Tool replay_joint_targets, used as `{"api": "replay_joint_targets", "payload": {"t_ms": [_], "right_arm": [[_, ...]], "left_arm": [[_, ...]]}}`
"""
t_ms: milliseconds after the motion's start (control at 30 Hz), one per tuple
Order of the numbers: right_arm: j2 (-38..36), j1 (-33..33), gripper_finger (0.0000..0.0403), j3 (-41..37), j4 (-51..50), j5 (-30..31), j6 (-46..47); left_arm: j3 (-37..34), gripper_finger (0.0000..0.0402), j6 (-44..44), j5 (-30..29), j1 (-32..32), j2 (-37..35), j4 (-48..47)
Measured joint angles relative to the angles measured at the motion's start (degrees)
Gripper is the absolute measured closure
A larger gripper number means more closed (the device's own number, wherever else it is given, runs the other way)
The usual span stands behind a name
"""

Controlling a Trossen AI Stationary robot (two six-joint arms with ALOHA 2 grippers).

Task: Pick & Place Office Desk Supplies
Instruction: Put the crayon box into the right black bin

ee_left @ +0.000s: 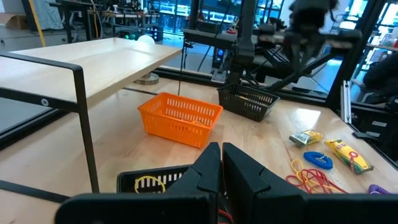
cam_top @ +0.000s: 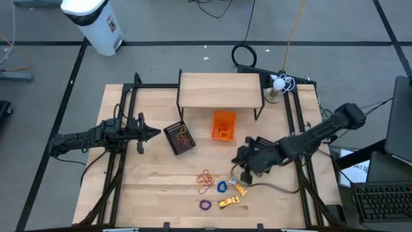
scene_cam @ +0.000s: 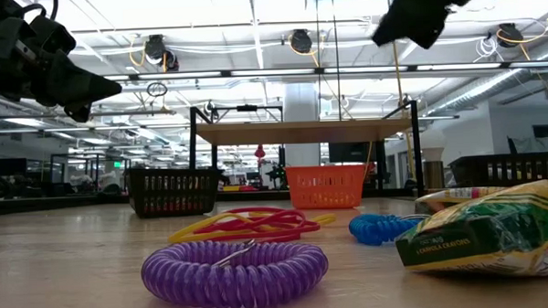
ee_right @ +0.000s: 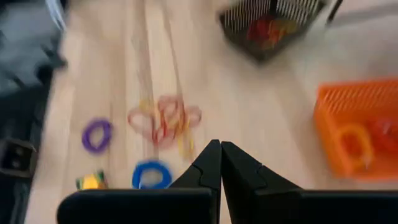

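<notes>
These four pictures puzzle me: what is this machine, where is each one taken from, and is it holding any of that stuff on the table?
It is a robot with two dark arms at a wooden table. One picture looks straight down, one looks level across the tabletop, and two come from cameras on the wrists. From above, the left gripper hangs beside a black basket; the right gripper hangs above the loose items. Both are shut and hold nothing. An orange basket stands near a small wooden shelf. On the table lie rubber bands, a blue ring, a purple ring and yellow packets.
</notes>
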Motion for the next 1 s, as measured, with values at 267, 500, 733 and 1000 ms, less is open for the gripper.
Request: {"api": "replay_joint_targets", "payload": {"t_ms": [267,500,733,1000], "right_arm": [[11.00,2.62,0.0402,6.46,-6.88,-7.94,9.13],[18.26,3.02,0.0322,6.47,-0.79,-17.99,11.14],[19.66,2.50,0.0175,6.53,-0.62,-17.76,14.47],[21.67,2.50,0.0128,6.57,-4.19,-16.08,19.70]], "left_arm": [[0.00,0.0380,-0.02,0.06,0.00,0.00,-0.06],[0.00,0.0380,-0.07,0.06,-0.04,0.00,-0.10],[0.00,0.0380,-0.15,0.07,-0.04,0.00,-0.10],[0.02,0.0380,0.04,0.03,-0.02,0.00,-0.12]]}}
